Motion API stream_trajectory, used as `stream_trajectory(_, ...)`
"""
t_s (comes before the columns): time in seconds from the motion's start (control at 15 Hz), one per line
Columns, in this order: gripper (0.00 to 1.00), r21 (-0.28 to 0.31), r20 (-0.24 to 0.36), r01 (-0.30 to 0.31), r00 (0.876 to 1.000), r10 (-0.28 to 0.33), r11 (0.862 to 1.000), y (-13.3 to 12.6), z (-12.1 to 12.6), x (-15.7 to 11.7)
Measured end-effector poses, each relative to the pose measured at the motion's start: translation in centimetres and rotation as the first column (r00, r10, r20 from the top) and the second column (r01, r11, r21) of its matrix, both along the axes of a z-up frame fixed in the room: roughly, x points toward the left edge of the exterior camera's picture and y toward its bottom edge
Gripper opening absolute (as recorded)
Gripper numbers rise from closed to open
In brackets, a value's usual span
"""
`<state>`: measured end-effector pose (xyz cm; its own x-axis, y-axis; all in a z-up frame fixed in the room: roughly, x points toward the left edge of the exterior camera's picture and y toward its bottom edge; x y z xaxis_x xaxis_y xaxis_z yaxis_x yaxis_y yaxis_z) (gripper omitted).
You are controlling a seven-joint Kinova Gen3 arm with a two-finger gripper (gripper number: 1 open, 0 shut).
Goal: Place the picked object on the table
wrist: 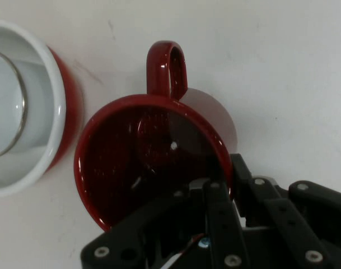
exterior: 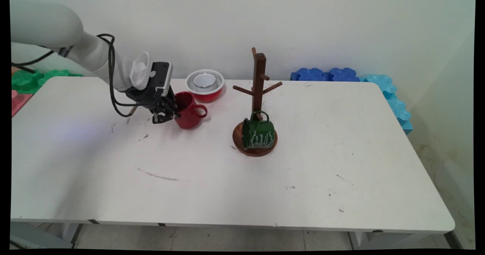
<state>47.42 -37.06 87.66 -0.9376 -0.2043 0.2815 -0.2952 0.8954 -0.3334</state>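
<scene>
A red mug (exterior: 190, 113) stands on the white table (exterior: 242, 186), its handle pointing right toward the mug tree. My gripper (exterior: 174, 110) is at the mug's left rim. In the hand view the gripper (wrist: 227, 176) has one finger inside the red mug (wrist: 142, 162) and the other outside, closed on the rim wall. The mug's handle (wrist: 167, 64) points away from the hand. Right behind the mug sits a red bowl (exterior: 205, 84) with a white inside and a metal ring or small cup in it.
A wooden mug tree (exterior: 259, 79) stands right of the mug, and a green mug (exterior: 259, 133) hangs by its handle from a low peg above the tree's round base (exterior: 238, 143). Blue foam pieces (exterior: 327, 74) lie at the back right, green foam (exterior: 28, 79) at the back left.
</scene>
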Motion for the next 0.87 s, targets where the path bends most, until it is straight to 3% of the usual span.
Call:
stream_trajectory(0.27, 0.00, -0.006, 0.021, 0.015, 1.000, -0.015, 1.000, -0.1, -0.9, 0.1)
stream_trajectory(0.33, 1.00, -0.007, 0.024, 0.017, 1.000, -0.017, 1.000, -0.1, -1.0, 0.1)
stream_trajectory(0.87, 1.00, -0.021, 0.039, 0.032, 0.999, -0.032, 0.999, -0.1, -1.6, 0.1)
